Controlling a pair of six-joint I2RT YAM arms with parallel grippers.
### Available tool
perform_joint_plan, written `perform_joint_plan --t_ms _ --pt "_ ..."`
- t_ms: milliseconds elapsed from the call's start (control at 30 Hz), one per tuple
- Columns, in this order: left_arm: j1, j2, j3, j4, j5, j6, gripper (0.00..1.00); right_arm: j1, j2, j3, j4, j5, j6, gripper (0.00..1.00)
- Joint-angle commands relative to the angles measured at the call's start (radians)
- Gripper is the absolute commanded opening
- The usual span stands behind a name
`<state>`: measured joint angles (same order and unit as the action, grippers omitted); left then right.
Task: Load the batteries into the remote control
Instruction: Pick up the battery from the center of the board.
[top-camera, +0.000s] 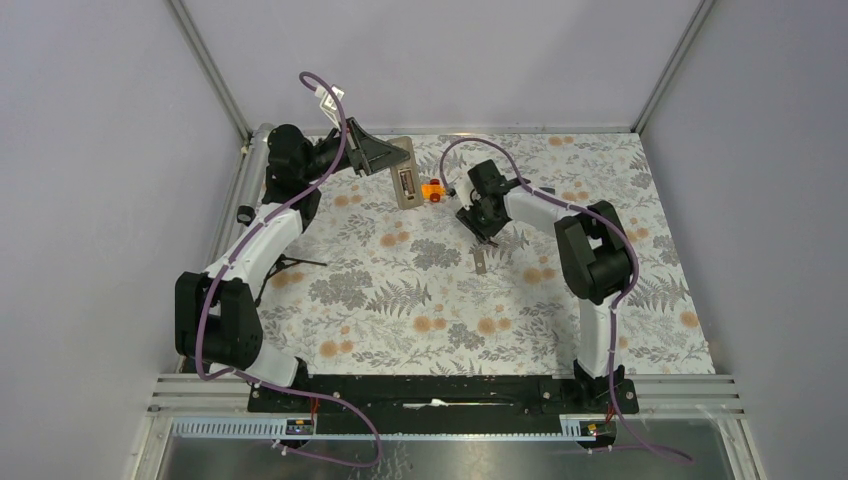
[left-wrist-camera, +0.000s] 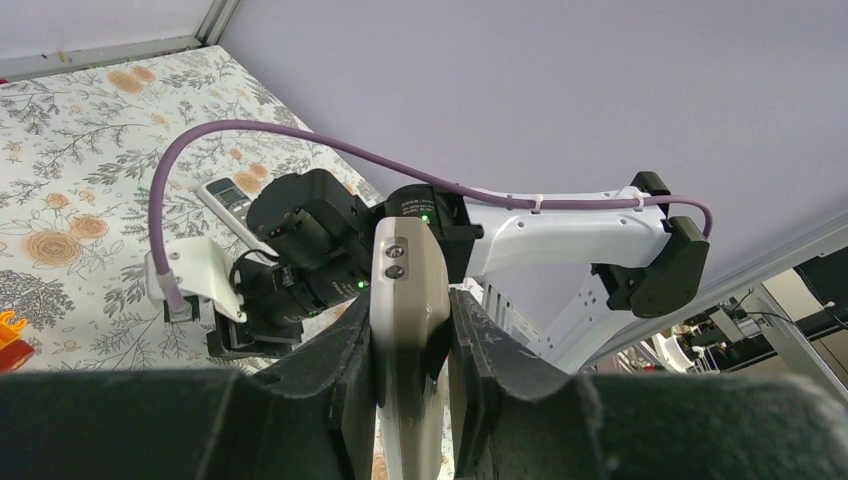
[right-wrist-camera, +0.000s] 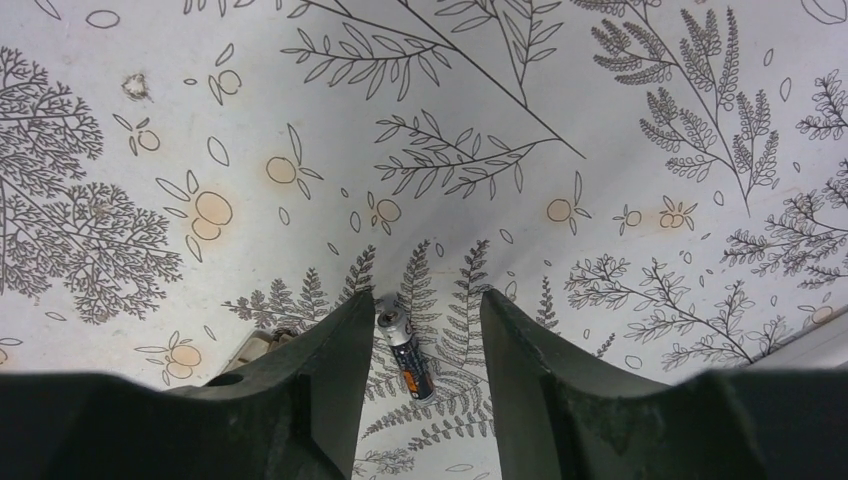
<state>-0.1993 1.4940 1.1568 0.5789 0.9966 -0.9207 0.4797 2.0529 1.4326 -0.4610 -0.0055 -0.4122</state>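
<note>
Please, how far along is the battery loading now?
Done: the left gripper is shut on the slim grey-backed remote control, held up. In hand: the open right gripper straddles one small cylindrical battery lying on the floral cloth. Left: gripping it and inserting the batteries.

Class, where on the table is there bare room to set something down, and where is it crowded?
Free: the near-middle cloth between left arm and right arm; also the far right corner. Crowded: far centre, around the held remote control, orange piece and right gripper straddling a battery.
</note>
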Motion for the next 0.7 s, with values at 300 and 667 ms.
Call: perform_joint_plan --t_ms 300,667 --pt "0.008 -0.009 0.038 0.080 0.019 -0.008 0.00 -0.036 0.043 -0.081 -0.140 -0.135 -0.035 0.47" --pt "0.014 -0.015 0.031 0.085 0.027 -0.009 0.00 -0.039 -0.020 -0.141 -0.154 -0.097 -0.061 0.55"
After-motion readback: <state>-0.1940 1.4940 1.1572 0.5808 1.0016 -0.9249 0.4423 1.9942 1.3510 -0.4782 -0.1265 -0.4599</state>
